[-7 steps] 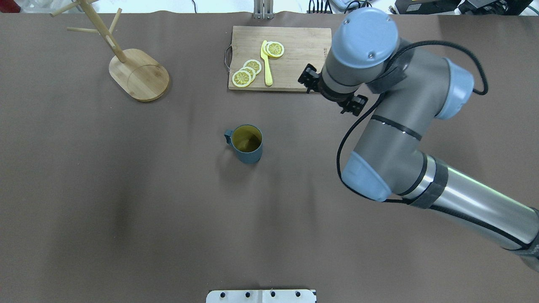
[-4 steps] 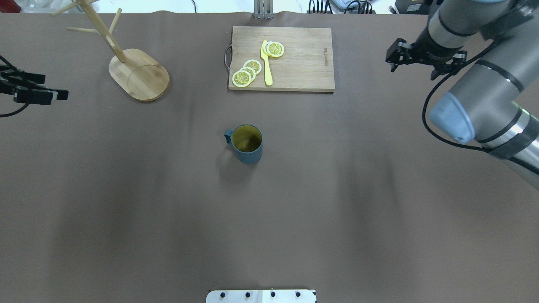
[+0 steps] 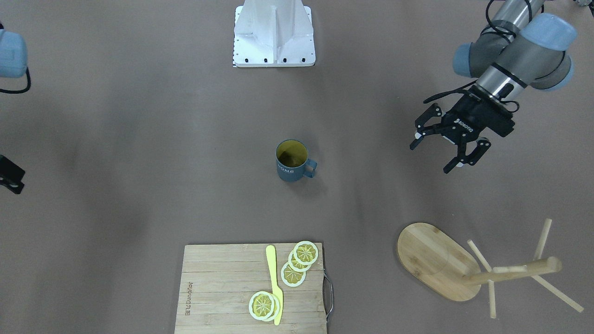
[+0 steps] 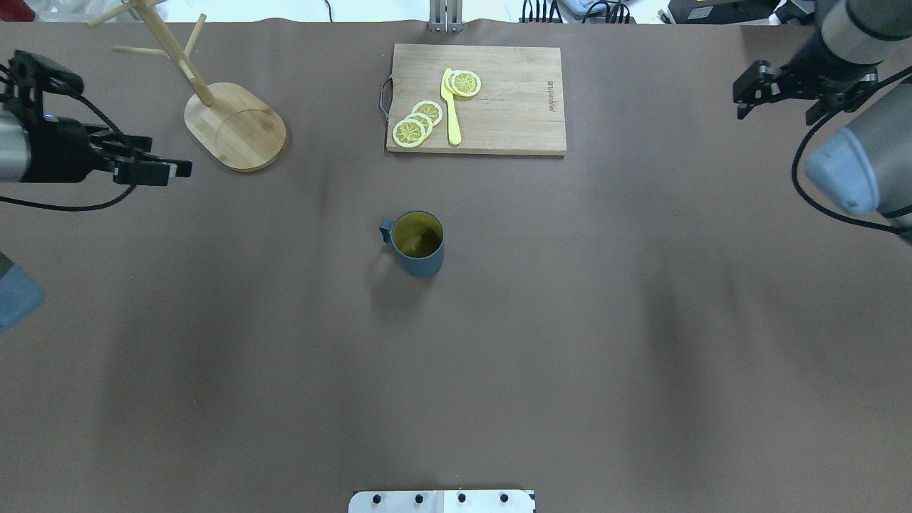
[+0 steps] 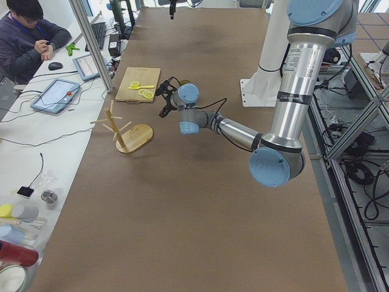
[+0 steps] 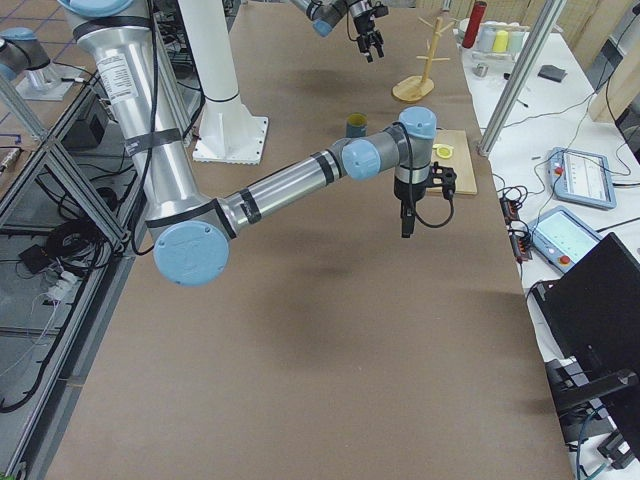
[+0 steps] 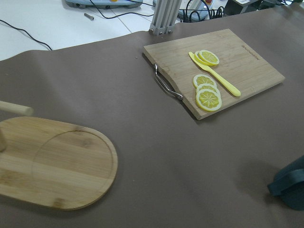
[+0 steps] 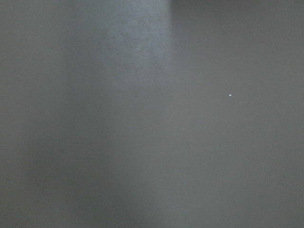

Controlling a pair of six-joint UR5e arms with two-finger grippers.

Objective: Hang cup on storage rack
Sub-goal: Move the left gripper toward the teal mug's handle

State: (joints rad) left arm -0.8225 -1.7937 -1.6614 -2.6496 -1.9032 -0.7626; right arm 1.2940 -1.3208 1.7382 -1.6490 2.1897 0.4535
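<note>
The dark blue-grey cup (image 4: pixel 418 242) with a yellow inside stands upright mid-table, its handle toward the rack side; it also shows in the front view (image 3: pixel 291 162) and at the left wrist view's lower right edge (image 7: pixel 289 183). The wooden storage rack (image 4: pixel 235 127) stands at the far left, seen also in the front view (image 3: pixel 436 260). My left gripper (image 3: pixel 430 158) is open and empty, in the air near the rack's base, well left of the cup (image 4: pixel 174 169). My right gripper (image 6: pixel 405 230) points down near the right table end; it is open.
A wooden cutting board (image 4: pixel 499 100) with lemon slices (image 4: pixel 417 122) and a yellow knife (image 4: pixel 451 107) lies at the far middle. The robot's base plate (image 4: pixel 442 501) is at the near edge. A person sits beyond the table's far side (image 5: pixel 27 36).
My right arm has swung from beside the cutting board out to the right end of the table. My left gripper has come in from the left edge toward the rack's base. The cup has not moved.
</note>
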